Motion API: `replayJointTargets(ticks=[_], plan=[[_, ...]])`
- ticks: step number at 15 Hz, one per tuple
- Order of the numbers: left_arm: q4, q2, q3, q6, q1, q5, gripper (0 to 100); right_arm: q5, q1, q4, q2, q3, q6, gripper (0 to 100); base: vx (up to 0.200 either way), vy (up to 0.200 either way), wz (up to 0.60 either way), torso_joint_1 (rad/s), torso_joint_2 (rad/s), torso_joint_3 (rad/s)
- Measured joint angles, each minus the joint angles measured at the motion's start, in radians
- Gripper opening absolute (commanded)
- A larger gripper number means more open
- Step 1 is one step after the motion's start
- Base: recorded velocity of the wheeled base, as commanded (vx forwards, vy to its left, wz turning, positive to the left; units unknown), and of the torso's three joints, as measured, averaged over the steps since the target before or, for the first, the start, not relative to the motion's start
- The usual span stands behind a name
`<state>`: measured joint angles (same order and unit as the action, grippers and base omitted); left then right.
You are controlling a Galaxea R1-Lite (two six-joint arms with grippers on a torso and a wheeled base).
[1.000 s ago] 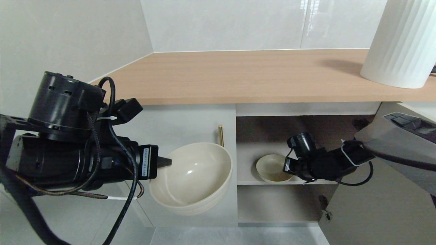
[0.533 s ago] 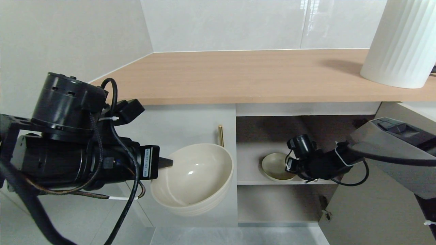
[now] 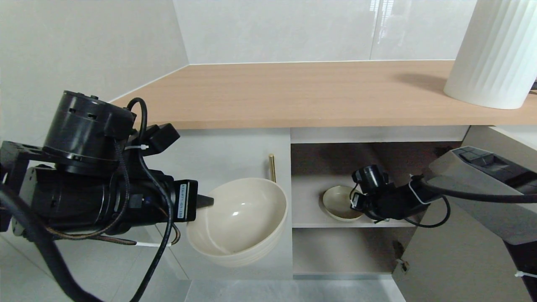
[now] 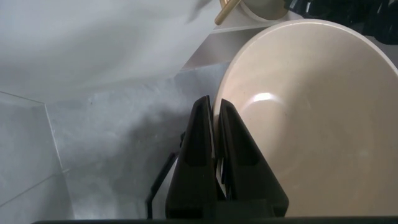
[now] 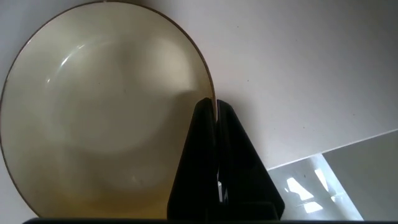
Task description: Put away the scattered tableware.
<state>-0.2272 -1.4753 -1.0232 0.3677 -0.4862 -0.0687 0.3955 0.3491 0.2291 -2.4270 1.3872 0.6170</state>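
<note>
A large cream bowl [image 3: 237,222] hangs in the air in front of the shut left cabinet door, and my left gripper [image 3: 205,201] is shut on its rim. The left wrist view has the same large cream bowl [image 4: 311,118] with the left gripper [image 4: 215,118] pinching its edge. Inside the open cabinet, a small olive bowl [image 3: 340,203] rests on the shelf [image 3: 310,218], with my right gripper [image 3: 356,202] shut on its rim. From the right wrist, the small olive bowl [image 5: 106,106] lies on the pale shelf and the right gripper [image 5: 215,118] clamps its rim.
A wooden countertop [image 3: 314,92] runs above the cabinet, with a tall white ribbed vase [image 3: 495,54] at its right end. The left cabinet door carries a brass handle [image 3: 271,167]. The open right door [image 3: 461,260] stands at the right. A lower compartment [image 3: 344,251] sits under the shelf.
My right gripper has carried the small olive bowl slightly right and deeper onto the shelf. The left arm with the large bowl has barely shifted.
</note>
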Motion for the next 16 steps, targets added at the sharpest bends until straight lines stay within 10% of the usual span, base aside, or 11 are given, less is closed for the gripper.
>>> replayJointTargets(ticks=[7,13,16], plan=[[0.001,-0.006,0.0,-0.01,0.0,0.001,0,-0.011,0.003,-0.001,0.045,-0.032,0.013,100,0.0,0.0,0.0,0.0,0.0,0.0],[-0.002,-0.064,0.028,-0.226,-0.03,0.043,0,-0.271,0.116,-0.206,0.436,-0.222,-0.063,100,0.0,0.0,0.0,0.0,0.0,0.0],[0.006,-0.097,0.038,-0.235,-0.091,0.065,0,-0.417,0.199,-0.385,0.646,-0.253,-0.1,100,0.0,0.0,0.0,0.0,0.0,0.0]])
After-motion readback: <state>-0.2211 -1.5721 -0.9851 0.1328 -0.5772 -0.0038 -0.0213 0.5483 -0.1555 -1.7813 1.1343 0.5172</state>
